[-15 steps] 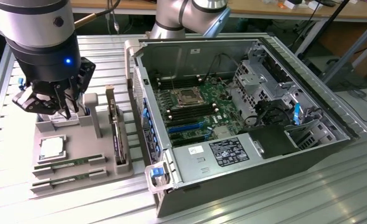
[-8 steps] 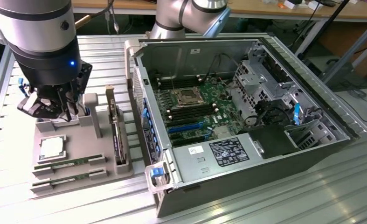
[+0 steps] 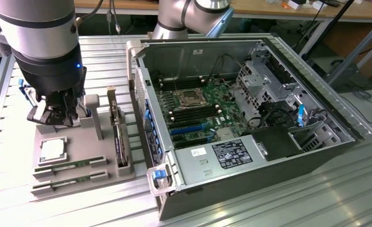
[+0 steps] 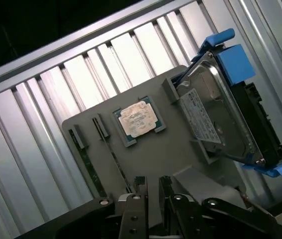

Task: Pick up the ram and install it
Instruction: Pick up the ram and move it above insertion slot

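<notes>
Green ram [image 3: 69, 165] lies in the tray's [image 3: 86, 145] near slots, at the exterior view's left of the case [image 3: 198, 52] — the gripper [image 3: 50, 120] hangs over the tray's far end, jaws slightly parted, empty; a good grasp would want them square across the stick's long edges.

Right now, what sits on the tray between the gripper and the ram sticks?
The silver processor chip, in its pocket on the grey tray, lies between the gripper and the two ram sticks; the exterior view shows it.
</notes>
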`<action>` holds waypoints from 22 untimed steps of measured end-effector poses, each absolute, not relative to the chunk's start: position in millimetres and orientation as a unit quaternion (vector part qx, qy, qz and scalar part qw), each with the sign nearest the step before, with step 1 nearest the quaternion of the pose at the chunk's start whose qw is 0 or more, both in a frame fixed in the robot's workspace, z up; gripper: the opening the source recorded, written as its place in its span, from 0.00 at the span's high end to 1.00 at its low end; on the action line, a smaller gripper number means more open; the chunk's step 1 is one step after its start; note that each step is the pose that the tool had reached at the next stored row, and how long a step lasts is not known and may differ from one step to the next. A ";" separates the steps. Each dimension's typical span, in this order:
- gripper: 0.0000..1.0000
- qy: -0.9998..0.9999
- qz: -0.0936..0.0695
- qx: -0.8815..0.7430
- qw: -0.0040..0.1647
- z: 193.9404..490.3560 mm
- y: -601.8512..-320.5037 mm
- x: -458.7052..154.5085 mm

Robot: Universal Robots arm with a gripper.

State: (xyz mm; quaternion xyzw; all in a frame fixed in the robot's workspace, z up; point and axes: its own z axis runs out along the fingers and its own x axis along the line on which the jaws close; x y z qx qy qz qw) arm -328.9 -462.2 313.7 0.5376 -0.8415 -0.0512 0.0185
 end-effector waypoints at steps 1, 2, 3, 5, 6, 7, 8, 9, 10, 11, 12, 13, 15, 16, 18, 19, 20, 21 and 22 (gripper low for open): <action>0.76 -0.836 -0.051 0.545 0.019 312.3 -462.2 -328.8; 0.76 -0.831 -0.051 0.553 0.020 310.9 -462.3 -328.9; 0.76 -0.826 -0.051 0.560 0.020 309.5 -462.3 -328.9; 0.76 -0.816 -0.050 0.575 0.021 306.4 -462.4 -328.9; 0.76 -0.809 -0.050 0.586 0.022 303.8 -462.6 -329.0; 0.76 -0.801 -0.050 0.596 0.022 300.9 -463.1 -328.9; 0.76 -0.799 -0.050 0.599 0.022 299.0 -464.0 -328.9; 0.76 -0.797 -0.050 0.601 0.023 297.2 -465.1 -328.9; 0.76 -0.795 -0.050 0.604 0.023 295.0 -466.6 -328.9; 0.76 -0.793 -0.050 0.607 0.023 293.0 -468.6 -328.9; 0.76 -0.792 -0.049 0.608 0.023 290.8 -471.9 -328.9; 0.76 -0.791 -0.049 0.610 0.023 289.0 -474.7 -328.9; 0.76 -0.787 -0.049 0.614 0.023 285.5 -478.6 -328.9; 0.76 -0.785 -0.049 0.617 0.023 284.0 -479.4 -328.8; 0.76 -0.768 -0.049 0.638 0.025 279.3 -480.2 -328.9; 0.76 -0.763 -0.048 0.644 0.025 277.9 -480.4 -328.9; 0.76 -0.758 -0.048 0.650 0.026 276.7 -480.6 -328.9; 0.76 -0.753 -0.048 0.655 0.026 275.4 -480.8 -328.9; 0.76 -0.749 -0.048 0.661 0.026 274.2 -481.1 -328.9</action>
